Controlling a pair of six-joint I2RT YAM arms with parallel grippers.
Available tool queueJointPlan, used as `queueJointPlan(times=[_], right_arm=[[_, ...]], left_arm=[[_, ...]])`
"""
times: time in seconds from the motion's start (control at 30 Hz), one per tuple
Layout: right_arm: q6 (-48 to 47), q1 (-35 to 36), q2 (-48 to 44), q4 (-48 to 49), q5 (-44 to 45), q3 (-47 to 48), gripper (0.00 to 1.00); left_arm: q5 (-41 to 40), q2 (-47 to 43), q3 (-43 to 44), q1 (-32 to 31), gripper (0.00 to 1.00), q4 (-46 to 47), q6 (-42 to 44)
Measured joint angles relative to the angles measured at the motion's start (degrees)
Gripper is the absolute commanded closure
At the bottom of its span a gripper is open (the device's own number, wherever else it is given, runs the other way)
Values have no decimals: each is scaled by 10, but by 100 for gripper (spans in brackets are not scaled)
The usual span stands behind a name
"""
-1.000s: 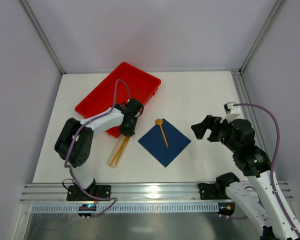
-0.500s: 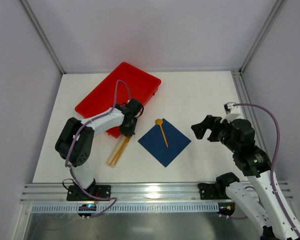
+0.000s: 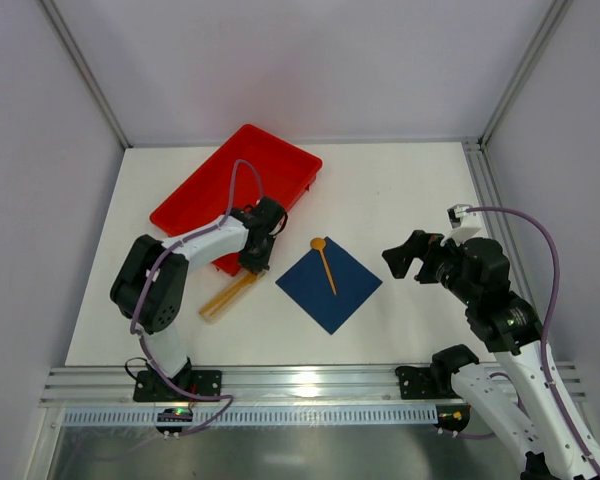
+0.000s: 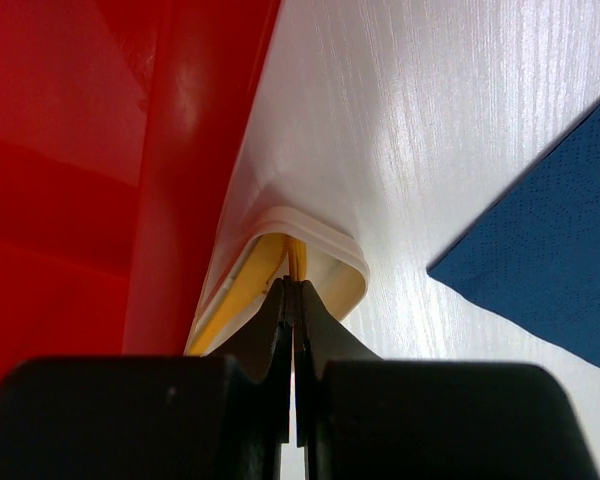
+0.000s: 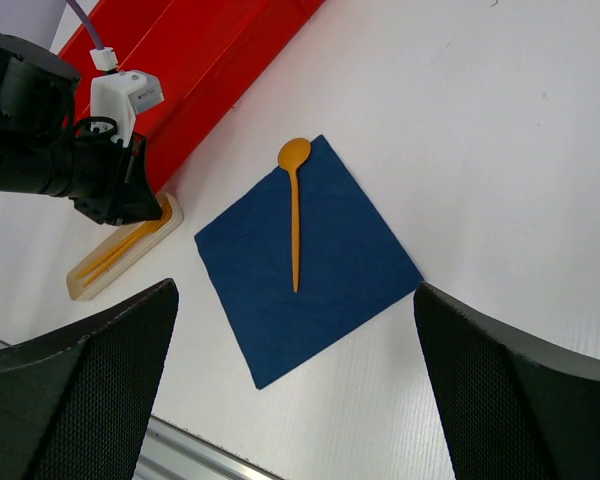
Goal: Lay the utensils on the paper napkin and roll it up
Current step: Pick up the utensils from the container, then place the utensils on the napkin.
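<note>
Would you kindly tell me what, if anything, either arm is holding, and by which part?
The left fingers appear to pinch an orange utensil by its end, where it lies in the pale holder. The right fingers stand open, holding nothing.

Top view looks down from behind; wrist views (left far closer) share the napkin.

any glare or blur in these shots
Left wrist: a glare streak on the red tray, and the left end effector is a dark silhouette. Right wrist: its fingers are blurred, the spoon on the napkin sharp. Top external: even light.
</note>
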Motion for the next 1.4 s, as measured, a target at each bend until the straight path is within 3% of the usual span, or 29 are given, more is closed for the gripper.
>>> queueJointPlan(times=[0.53,1.0,1.2,1.4], right_arm=[[-3,0,0,-6,0,0,0],[-3,0,0,-8,0,0,0],[2,0,6,-7,-1,0,0],[6,0,29,-5,-1,0,0]], left_arm=[[-6,-4,45,0,100,-57,-15],[38,-81,107,0,100,-90,-90],[144,-90,103,0,100,16,-204],[196,-33,100,-10,100,154,-316]])
